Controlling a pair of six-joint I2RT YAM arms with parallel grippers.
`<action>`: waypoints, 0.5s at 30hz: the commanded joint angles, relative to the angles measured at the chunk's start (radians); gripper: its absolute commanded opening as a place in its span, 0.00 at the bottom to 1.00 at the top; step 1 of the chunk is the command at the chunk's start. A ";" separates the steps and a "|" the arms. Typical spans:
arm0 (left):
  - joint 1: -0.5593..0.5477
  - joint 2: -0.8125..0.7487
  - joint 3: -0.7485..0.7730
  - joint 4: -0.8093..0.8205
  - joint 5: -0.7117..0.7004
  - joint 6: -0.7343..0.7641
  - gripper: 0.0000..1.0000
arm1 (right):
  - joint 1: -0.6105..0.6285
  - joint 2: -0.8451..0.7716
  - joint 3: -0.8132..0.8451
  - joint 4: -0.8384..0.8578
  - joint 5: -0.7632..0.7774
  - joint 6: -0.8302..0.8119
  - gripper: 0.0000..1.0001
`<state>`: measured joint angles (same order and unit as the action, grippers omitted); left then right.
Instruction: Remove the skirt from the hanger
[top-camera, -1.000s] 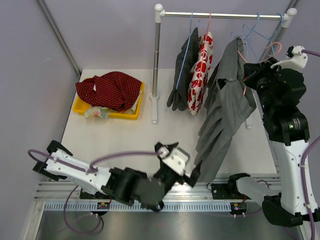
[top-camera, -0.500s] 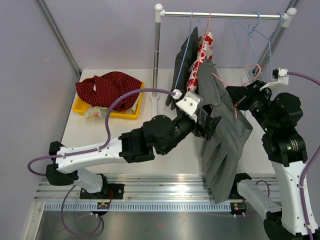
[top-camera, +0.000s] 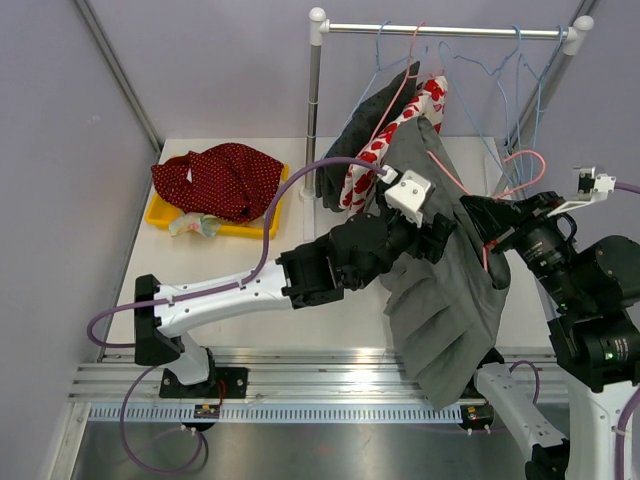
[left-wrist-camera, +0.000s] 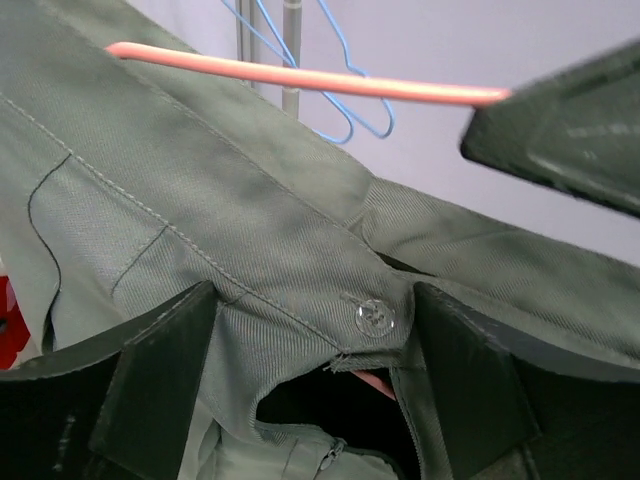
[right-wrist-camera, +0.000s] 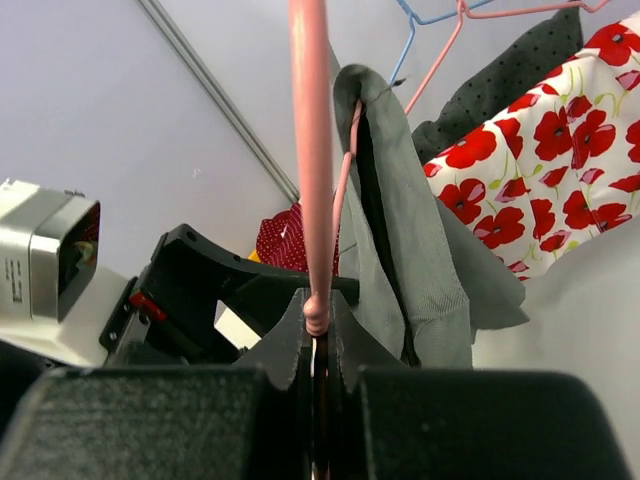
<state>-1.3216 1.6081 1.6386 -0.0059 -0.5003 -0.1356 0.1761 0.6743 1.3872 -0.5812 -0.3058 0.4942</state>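
Note:
The grey-green skirt (top-camera: 450, 300) hangs from a pink wire hanger (top-camera: 450, 175), held off the rail above the table's front right. My right gripper (top-camera: 495, 228) is shut on the hanger's wire (right-wrist-camera: 310, 150), pinched at the fingertips (right-wrist-camera: 318, 320). The skirt (right-wrist-camera: 400, 200) droops over the hanger just beyond. My left gripper (top-camera: 443, 238) is at the skirt's waist. In the left wrist view its open jaws (left-wrist-camera: 310, 335) straddle the buttoned waistband (left-wrist-camera: 375, 318), one finger (left-wrist-camera: 160, 370) on each side. The pink hanger (left-wrist-camera: 300, 78) crosses above.
A clothes rail (top-camera: 440, 30) on a post (top-camera: 313, 120) carries a red-poppy garment (top-camera: 385, 140), a dark dotted garment (top-camera: 355, 135) and bare blue hangers (top-camera: 500, 80). A yellow tray (top-camera: 160, 215) at back left holds a red dotted cloth (top-camera: 220, 175).
My left arm moved back over the table to the skirt's waist, and its jaws narrowed slightly. My right arm drew the hanger and skirt away from the rail, forward.

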 joint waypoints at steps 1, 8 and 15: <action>0.042 0.021 0.069 0.067 -0.052 0.005 0.77 | 0.013 -0.042 0.052 0.027 -0.134 0.056 0.00; 0.042 0.016 0.092 0.052 -0.069 0.033 0.10 | 0.013 -0.068 -0.014 0.030 -0.144 0.058 0.00; 0.042 0.032 0.133 0.044 -0.037 0.064 0.00 | 0.013 -0.090 -0.037 0.024 -0.139 0.047 0.00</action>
<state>-1.2984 1.6283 1.7058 -0.0162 -0.5236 -0.1040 0.1768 0.6083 1.3411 -0.5922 -0.3534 0.5045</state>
